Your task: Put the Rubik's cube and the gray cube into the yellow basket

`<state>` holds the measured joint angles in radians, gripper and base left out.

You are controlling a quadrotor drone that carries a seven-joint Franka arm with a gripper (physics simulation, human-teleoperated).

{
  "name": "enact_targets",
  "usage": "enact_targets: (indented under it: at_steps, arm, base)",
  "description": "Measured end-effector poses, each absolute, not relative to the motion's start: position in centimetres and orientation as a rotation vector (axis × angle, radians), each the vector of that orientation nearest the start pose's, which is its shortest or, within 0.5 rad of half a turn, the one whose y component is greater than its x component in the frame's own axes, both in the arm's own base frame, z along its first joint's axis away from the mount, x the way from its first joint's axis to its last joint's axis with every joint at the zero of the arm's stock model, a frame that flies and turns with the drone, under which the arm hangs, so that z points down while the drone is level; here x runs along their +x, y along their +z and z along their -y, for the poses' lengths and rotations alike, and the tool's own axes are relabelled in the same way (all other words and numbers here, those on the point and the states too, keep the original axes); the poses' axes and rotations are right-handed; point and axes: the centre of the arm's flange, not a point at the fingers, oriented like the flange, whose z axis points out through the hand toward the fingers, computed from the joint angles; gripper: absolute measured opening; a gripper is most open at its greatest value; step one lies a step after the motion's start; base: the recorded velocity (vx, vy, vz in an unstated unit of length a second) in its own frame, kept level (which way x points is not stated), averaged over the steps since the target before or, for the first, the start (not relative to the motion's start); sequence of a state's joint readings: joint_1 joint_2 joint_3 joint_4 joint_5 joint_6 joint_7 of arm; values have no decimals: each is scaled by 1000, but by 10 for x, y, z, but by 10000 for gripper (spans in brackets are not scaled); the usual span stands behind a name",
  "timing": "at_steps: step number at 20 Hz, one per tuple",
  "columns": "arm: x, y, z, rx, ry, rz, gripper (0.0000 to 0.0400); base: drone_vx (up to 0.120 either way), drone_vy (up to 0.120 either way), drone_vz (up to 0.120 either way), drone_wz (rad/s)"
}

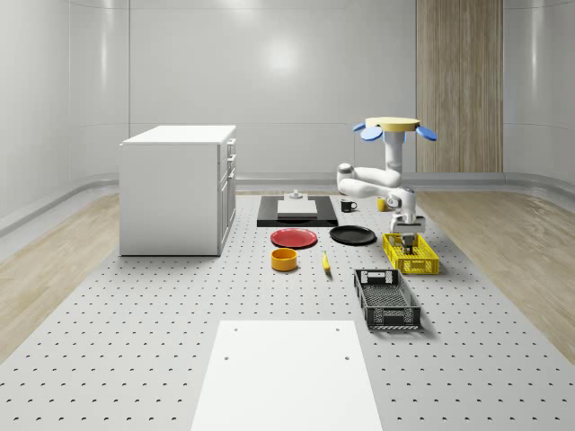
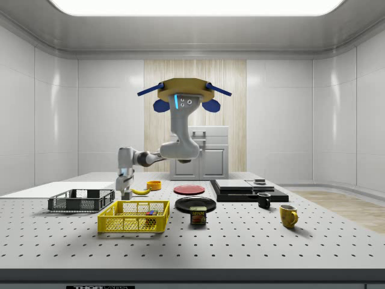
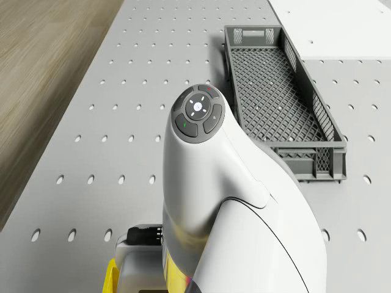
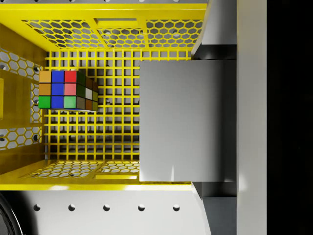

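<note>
My gripper (image 4: 215, 120) is shut on the gray cube (image 4: 186, 120), holding it up above the yellow basket (image 4: 98, 10). The Rubik's cube (image 4: 66, 90) lies inside the basket, apart from the gray cube. In the whole-scene view the gripper (image 1: 406, 235) is over the far end of the basket (image 1: 422, 268). From the side, the gripper (image 2: 126, 194) is above the basket (image 2: 133, 224), and the Rubik's cube (image 2: 150, 212) shows through its mesh. The drone (image 1: 393, 126) hovers above the table, behind the basket.
A dark gray crate (image 1: 386, 298) lies just in front of the basket. To the whole-scene view's left of the basket are a black plate (image 1: 352, 235), a red plate (image 1: 294, 238), an orange bowl (image 1: 284, 259) and a banana (image 1: 326, 263). A white cabinet (image 1: 178, 189) stands far left.
</note>
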<state>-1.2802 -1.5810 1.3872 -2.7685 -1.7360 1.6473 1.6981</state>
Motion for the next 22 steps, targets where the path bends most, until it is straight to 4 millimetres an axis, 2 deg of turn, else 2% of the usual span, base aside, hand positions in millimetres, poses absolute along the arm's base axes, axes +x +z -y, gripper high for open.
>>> enact_targets:
  at_steps: [5,7,22]
  arm:
    - [339,495,-4,1,786,2,250]
    - [339,495,-4,1,786,2,250]
    - [339,549,-4,1,786,2,250]
  base:
    - [0,120,-120,0]
    - [0,20,-80,0]
    - [0,0,0,0]
